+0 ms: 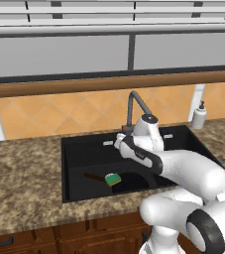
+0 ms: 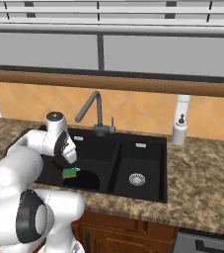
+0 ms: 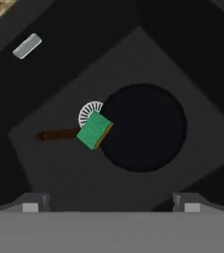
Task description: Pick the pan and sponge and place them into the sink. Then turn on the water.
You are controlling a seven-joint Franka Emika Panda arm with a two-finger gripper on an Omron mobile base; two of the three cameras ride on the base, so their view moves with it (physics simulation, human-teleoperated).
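While the pincer (image 3: 108, 202) gapes apart, sponge (image 3: 94, 130) and pan (image 3: 143, 127) lie below it.

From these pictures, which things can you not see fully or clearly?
- Left basin drain: hand view, partly hidden by the sponge.
- Pan: left base view, partly hidden by the sink's front edge.
- Gripper: hand view, only the open fingertips show; the bottom edge cuts off the rest.

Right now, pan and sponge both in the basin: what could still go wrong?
1. The faucet is still off, no stream visible; the open gripper hangs over the pan, away from it.
2. The sponge lies partly over the drain, so water may pool.
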